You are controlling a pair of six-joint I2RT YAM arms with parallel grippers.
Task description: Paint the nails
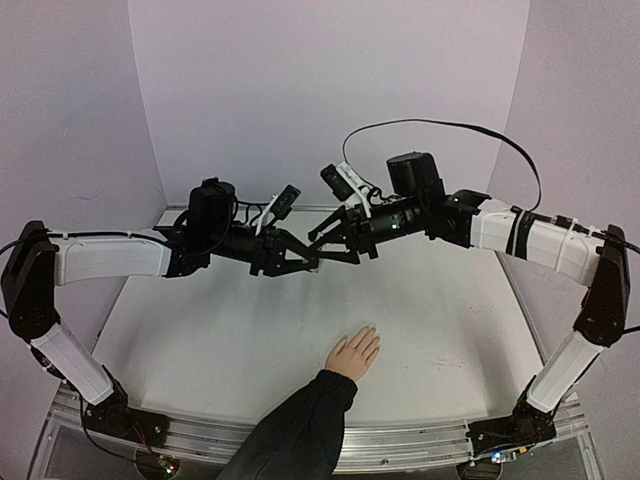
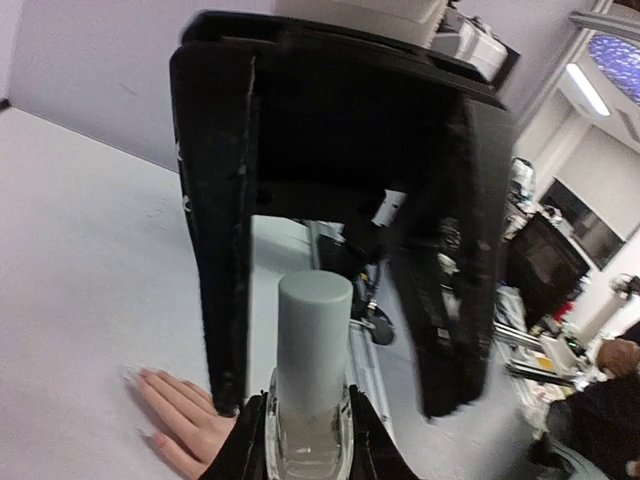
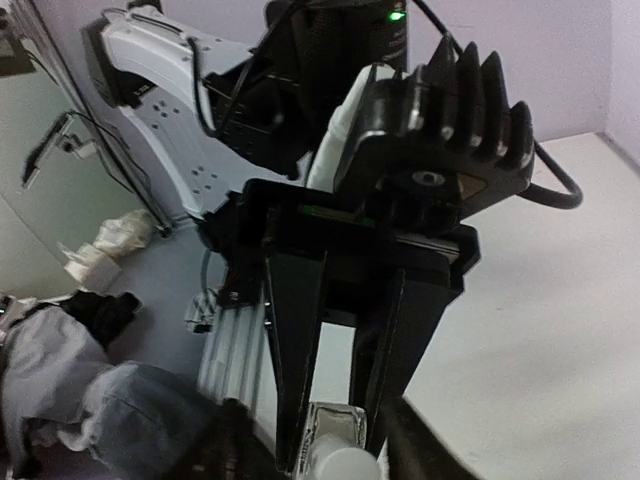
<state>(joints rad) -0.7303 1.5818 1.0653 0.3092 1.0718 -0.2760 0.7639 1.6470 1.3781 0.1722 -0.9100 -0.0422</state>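
A light-skinned hand (image 1: 355,352) in a dark sleeve lies flat on the white table, fingers pointing toward the grippers. Its tiny pale nails (image 1: 369,333) are barely visible in the top view. Both arms meet in the air above and behind it. My left gripper (image 1: 300,258) is shut on a small clear bottle (image 2: 308,435) with a pale cap (image 2: 314,335). My right gripper (image 1: 330,242) faces it, open. Its black fingers (image 2: 222,300) straddle the cap with a gap on each side. In the right wrist view the bottle (image 3: 345,430) shows between the left gripper's fingers.
Purple walls enclose the white table (image 1: 200,340) on three sides. A metal rail (image 1: 400,440) runs along the near edge by both arm bases. The dark sleeve (image 1: 295,425) crosses that rail at the middle. A black cable (image 1: 450,125) loops above the right arm.
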